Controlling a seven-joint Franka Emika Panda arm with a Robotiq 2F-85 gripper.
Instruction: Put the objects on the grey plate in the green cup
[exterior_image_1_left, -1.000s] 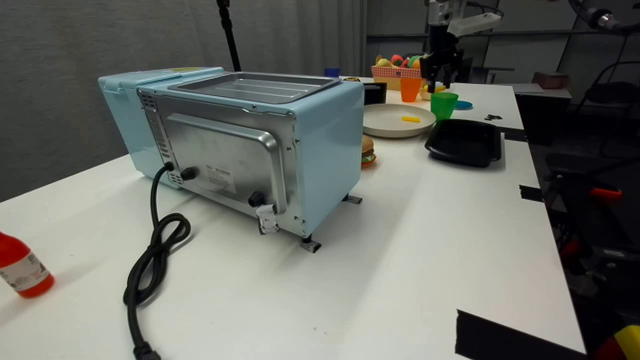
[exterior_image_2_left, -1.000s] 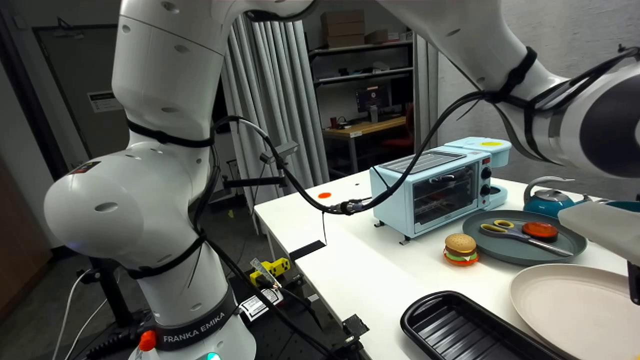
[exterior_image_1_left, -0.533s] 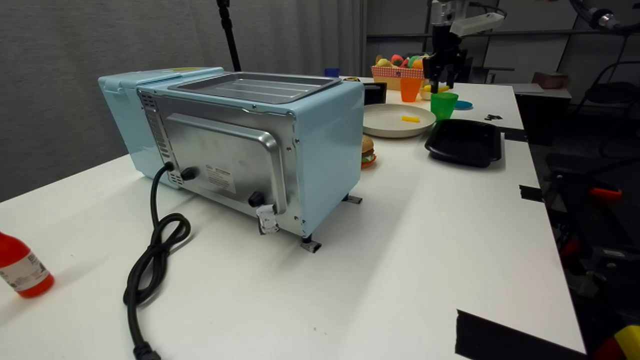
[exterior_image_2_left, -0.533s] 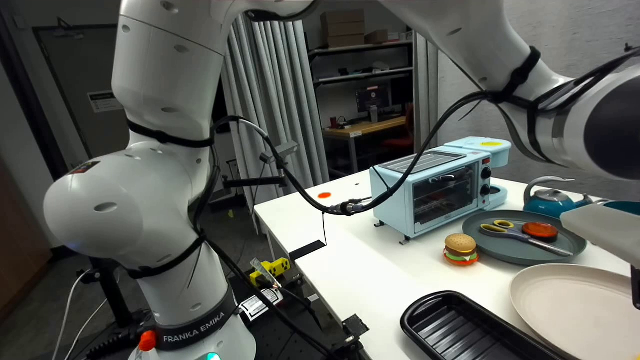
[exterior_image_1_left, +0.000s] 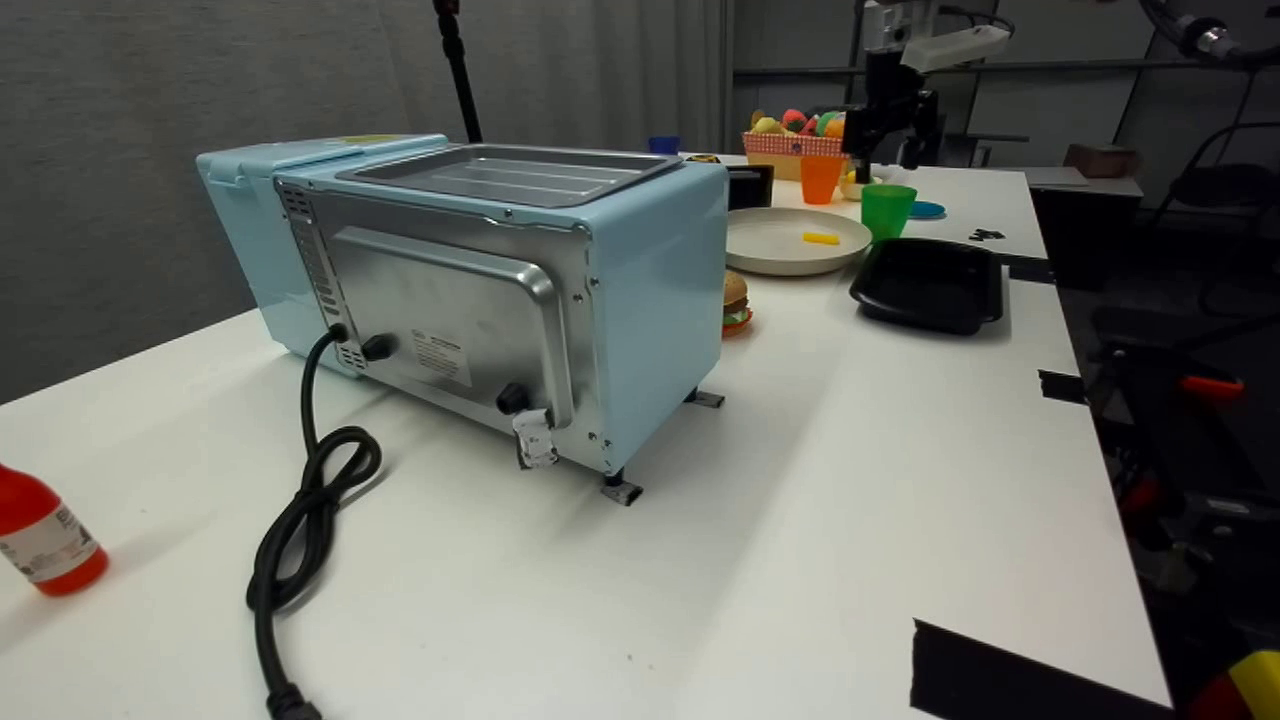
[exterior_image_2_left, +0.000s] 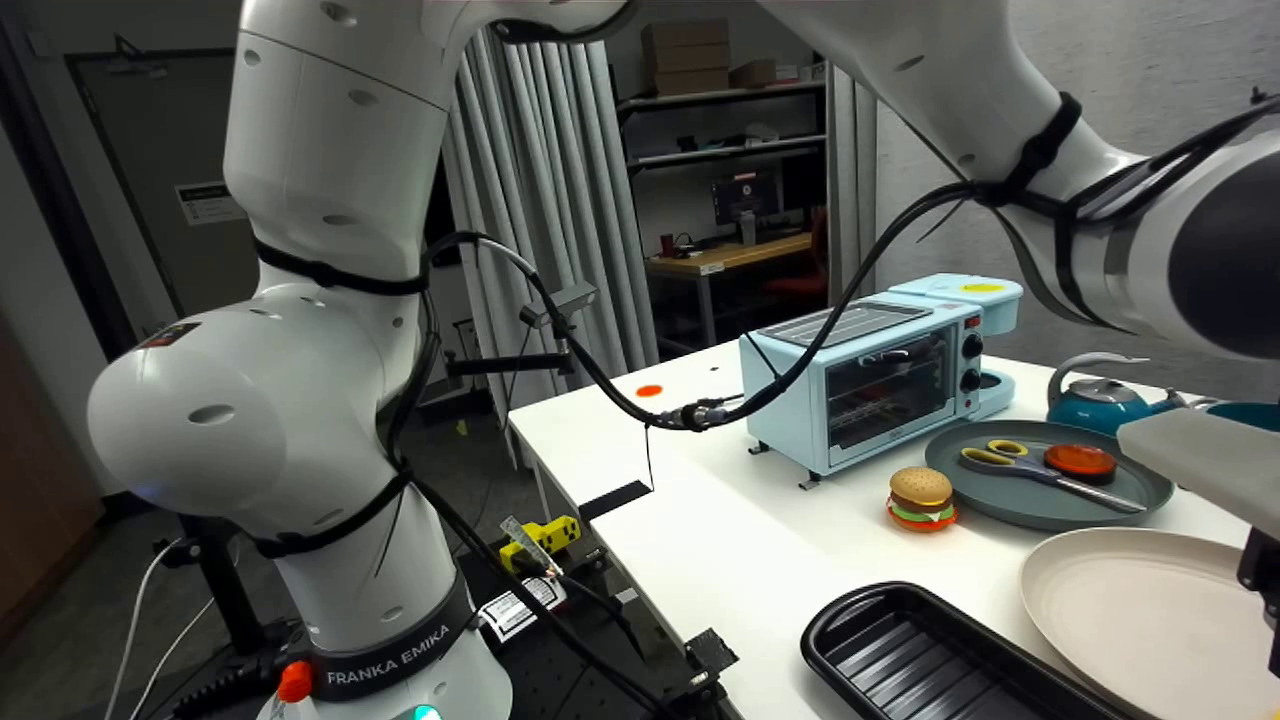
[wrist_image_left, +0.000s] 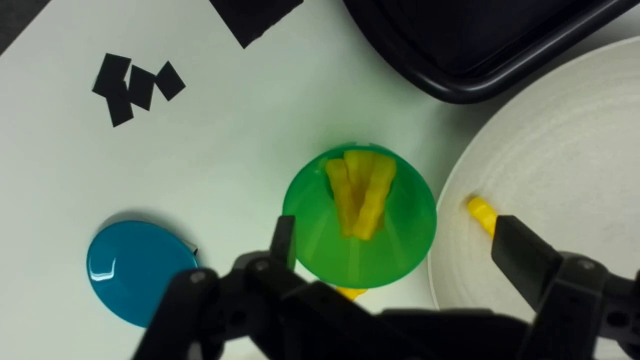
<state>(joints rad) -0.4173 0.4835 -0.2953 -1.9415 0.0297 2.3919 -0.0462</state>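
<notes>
Overall, your arm (exterior_image_2_left: 330, 180) stands so: base upright at the left of an exterior view, links arched high, forearm slanting down at the right edge. Your gripper (wrist_image_left: 397, 235): aimed downward, jaws spread wide apart. Sides hereafter go by the wrist view. Blue disc (wrist_image_left: 135, 265): outside the left-hand jaw, partly screened by the gripper's linkage. Black tape pieces (wrist_image_left: 141, 87): one cluster, ahead of the left-hand jaw and out past it. Green cup (wrist_image_left: 357, 260): upright, framed between the jaws, nearer the left-hand one; whether they touch, you cannot tell. Yellow sticks (wrist_image_left: 375, 200): at least three, standing together inside that cup. Black dish (wrist_image_left: 470, 90): ahead of the jaws, nearer the right-hand one. Grey plate (wrist_image_left: 575, 150): beneath the right-hand jaw, just beside the cup, reaching out past that jaw. Single yellow stick (wrist_image_left: 481, 212): lying on the plate, just inside the right-hand jaw, whose tip covers one end.
</notes>
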